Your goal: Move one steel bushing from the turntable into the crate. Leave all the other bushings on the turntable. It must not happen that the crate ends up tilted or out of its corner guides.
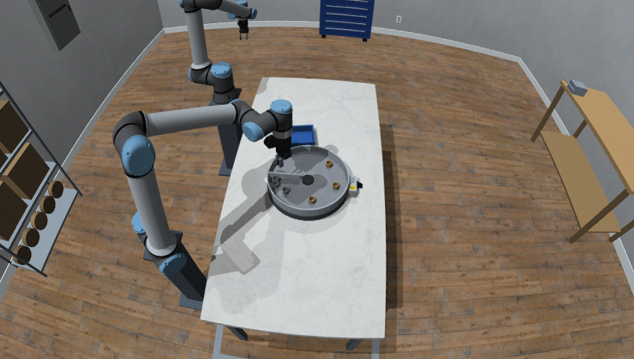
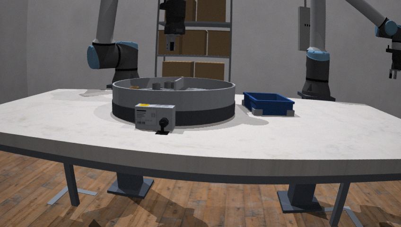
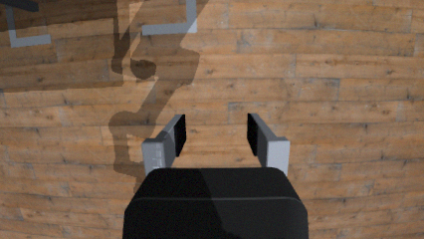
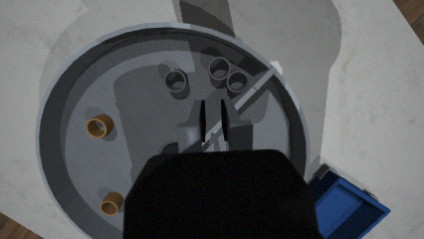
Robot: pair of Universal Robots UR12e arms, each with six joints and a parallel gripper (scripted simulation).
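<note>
The grey turntable [image 1: 306, 213] [image 2: 174, 98] carries three steel bushings: one apart [image 1: 285, 189] [image 4: 175, 73], and two close together, the first [image 4: 219, 61] by the second [image 4: 237, 74], near the divider bar. My right gripper [image 1: 279, 162] [image 2: 170, 46] [image 4: 213, 112] hangs high over the turntable, part-open with a narrow gap and nothing between its fingers. The blue crate [image 1: 304, 143] [image 2: 273, 108] stands level between its corner guides [image 2: 257, 112]; its far guides are partly hidden. My left gripper [image 1: 244, 36] [image 2: 393, 74] [image 3: 216, 126] is wide open and empty, off beyond the table.
Three brass bushings [image 1: 328, 163] [image 1: 336, 185] [image 1: 312, 200] stand on the turntable. A divider bar [image 2: 179, 82] [image 4: 254, 92] runs from its hub to its high rim. A control box [image 1: 353, 186] [image 2: 154, 116] with a black knob sits against its outer side. The crate is close beside the turntable.
</note>
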